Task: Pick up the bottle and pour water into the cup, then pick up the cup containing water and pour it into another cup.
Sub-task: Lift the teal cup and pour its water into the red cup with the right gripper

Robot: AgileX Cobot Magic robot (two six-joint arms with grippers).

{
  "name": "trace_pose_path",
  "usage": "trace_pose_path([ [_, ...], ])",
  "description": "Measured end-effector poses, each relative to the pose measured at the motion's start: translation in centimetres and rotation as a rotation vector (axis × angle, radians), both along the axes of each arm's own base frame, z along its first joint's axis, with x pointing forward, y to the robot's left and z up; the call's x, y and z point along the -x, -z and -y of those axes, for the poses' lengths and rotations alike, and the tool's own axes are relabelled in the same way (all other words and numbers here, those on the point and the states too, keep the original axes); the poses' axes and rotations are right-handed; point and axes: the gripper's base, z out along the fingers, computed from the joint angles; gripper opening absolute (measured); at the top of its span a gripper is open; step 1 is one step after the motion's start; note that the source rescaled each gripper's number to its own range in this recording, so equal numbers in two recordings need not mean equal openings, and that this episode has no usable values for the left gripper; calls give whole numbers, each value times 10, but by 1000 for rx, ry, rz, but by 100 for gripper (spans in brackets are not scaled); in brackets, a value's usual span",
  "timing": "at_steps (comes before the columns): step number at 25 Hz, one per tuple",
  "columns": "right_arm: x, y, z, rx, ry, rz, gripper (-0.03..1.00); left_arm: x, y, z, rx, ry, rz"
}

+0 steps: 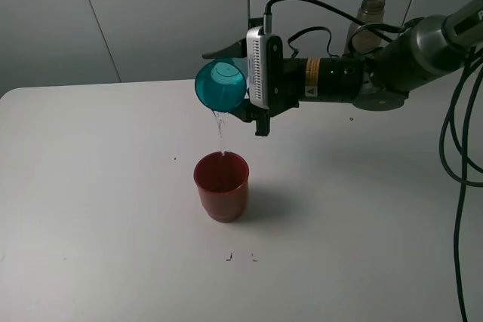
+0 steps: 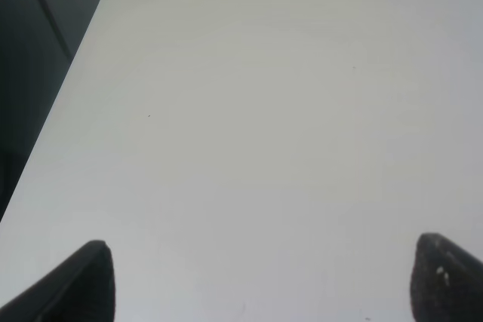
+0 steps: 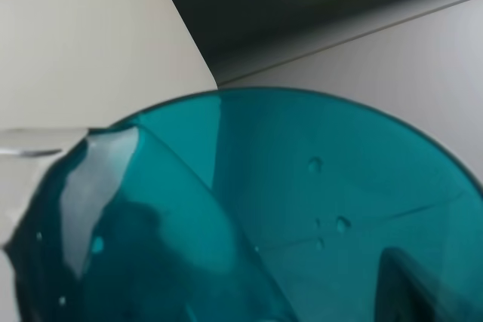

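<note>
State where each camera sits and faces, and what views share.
Exterior high: mounted high, looking down on the table; shows the right gripper tipping the teal cup over the red cup, bottle behind.
Left wrist: looks across the table to its corner; shows left gripper, open.
Right wrist: pressed close to the teal cup, table edge beyond; one finger shows.
Shared: exterior and right wrist both show the teal cup.

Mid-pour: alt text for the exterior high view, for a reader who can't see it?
The right end effector holds the teal cup tipped over, a thin stream of water falling into the red cup upright on the white table below. The bottle stands behind the arm.
</note>
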Motion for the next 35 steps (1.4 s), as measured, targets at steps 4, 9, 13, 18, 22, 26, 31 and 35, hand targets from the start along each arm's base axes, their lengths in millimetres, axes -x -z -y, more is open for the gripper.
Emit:
trace_pose_path([
  [4, 0, 0, 0, 7, -4, 23, 4, 0, 0, 0, 0, 0, 0],
  [9, 1, 1, 0, 26, -27, 49, 4, 0, 0, 0, 0, 0, 0],
  [13, 2, 1, 0, 36, -39, 73, 4, 0, 0, 0, 0, 0, 0],
  [18, 12, 6, 3, 56, -57, 104, 4, 0, 0, 0, 0, 0, 0],
  [22, 16, 5, 5, 72, -69, 149, 4, 0, 0, 0, -2, 1, 0],
  [26, 16, 5, 5, 78, -76, 184, 4, 0, 0, 0, -2, 1, 0],
  [31, 16, 3, 5, 86, -82, 228, 4, 0, 0, 0, -2, 1, 0],
  [35, 16, 2, 2, 87, -74, 266, 4, 0, 0, 0, -2, 1, 0],
])
